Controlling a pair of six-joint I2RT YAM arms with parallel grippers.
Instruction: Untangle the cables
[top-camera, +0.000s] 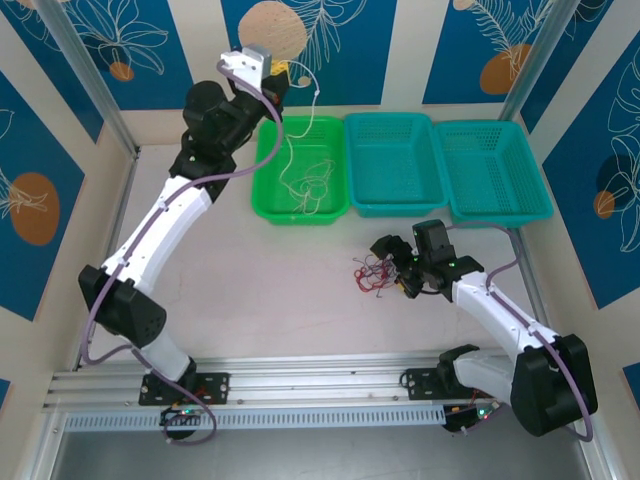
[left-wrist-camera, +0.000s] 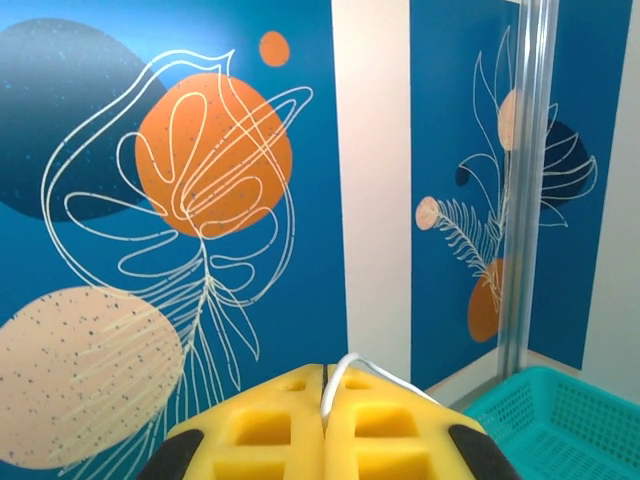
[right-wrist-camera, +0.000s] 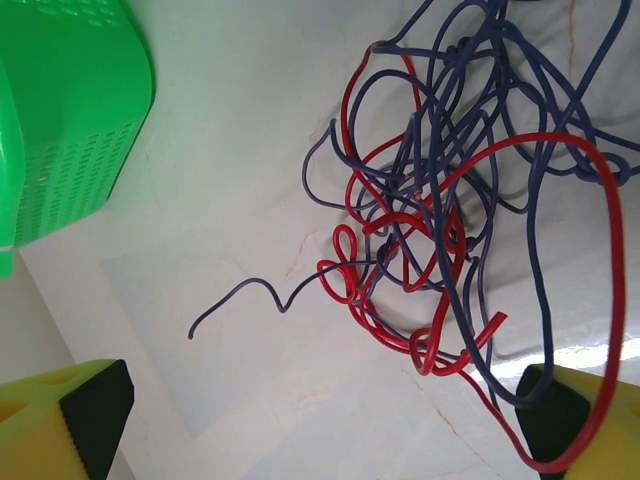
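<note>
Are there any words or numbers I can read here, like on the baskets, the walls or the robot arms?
None to read. The green basket, the teal baskets, the blue wall panels with leaf drawings, the left arm and the right arm show no letters, numbers or labels.

We can read no writing, label, brand, number or sign here; the blue wall panels bear drawn leaves and coloured discs, no letters.
</note>
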